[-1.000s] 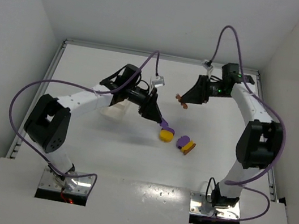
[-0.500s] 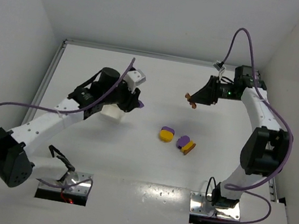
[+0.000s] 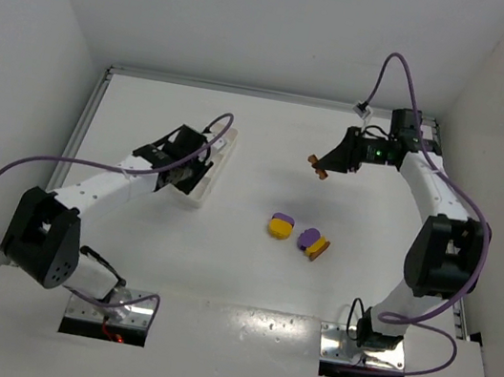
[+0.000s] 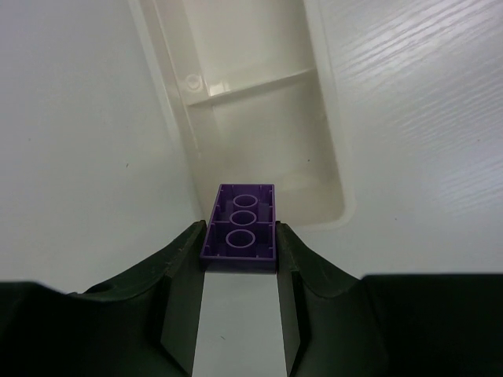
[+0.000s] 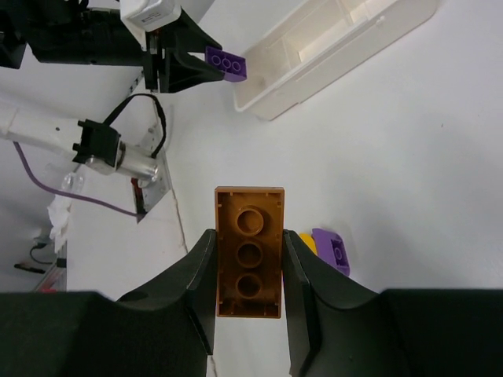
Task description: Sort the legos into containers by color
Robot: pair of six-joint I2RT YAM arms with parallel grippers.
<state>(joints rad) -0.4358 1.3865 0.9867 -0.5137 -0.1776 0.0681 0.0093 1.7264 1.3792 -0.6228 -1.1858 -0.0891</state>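
Both reach forward; left jaws grip purple lego (image 4: 240, 228) near tray (image 4: 259, 141), right jaws brown lego (image 5: 250, 251).

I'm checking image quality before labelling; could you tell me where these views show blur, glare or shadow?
Top external: even light, faint shadows on the table, nothing blurred. Left wrist: purple lego crisp, white tray low-contrast. Right wrist: brown lego sharp, fingers dark.

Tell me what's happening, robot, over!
Left end effector shut on purple lego, at end compartment of white tray. Right end effector shut on brown-orange lego, airborne. Loose legos unsorted; nothing blocking.
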